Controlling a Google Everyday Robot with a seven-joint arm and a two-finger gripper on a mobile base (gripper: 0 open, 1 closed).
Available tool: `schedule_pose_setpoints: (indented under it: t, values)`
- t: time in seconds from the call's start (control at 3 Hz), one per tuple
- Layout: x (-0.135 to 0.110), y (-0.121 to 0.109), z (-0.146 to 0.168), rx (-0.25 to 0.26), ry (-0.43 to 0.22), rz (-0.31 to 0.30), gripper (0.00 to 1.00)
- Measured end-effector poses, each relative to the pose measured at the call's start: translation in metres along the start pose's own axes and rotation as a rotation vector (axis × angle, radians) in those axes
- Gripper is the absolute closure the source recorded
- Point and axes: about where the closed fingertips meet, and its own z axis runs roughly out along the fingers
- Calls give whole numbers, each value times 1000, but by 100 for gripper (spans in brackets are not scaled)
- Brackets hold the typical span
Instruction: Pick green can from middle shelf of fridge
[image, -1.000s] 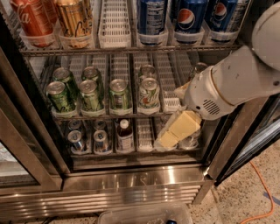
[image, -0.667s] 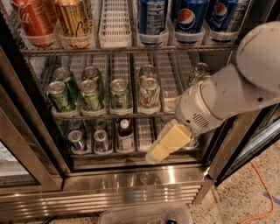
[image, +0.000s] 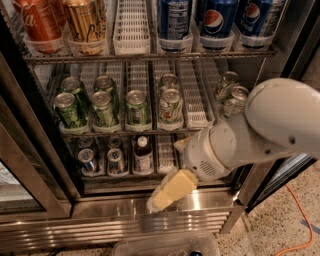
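The fridge (image: 150, 220) stands open, with a steel base. Its middle shelf (image: 140, 131) is a wire rack with white lane trays. The dull olive green can (image: 136, 107) stands at the front of a centre lane. My gripper (image: 165, 176) hangs in front of the bottom shelf and the steel base. It is below and to the right of the green can and well clear of it. It is open and holds nothing. One cream finger (image: 171, 191) points down-left.
Brighter lime-green cans (image: 69, 109) stand left of the green can and white cans (image: 171, 104) stand right of it. Two greyish cans (image: 234, 99) are at the far right. Tall red, gold and blue cans fill the top rack (image: 150, 54). Small cans and a bottle (image: 143, 152) are below. A dark door frame (image: 35, 150) is at the left.
My gripper and forearm have moved down and to the left, from beside the middle shelf's right end to in front of the bottom shelf. The cans have not moved.
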Motion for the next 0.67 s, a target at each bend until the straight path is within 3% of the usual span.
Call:
schedule_pose_setpoints:
  t: [0.67]
  values:
    - [-11,9,28,99,-116,4,0]
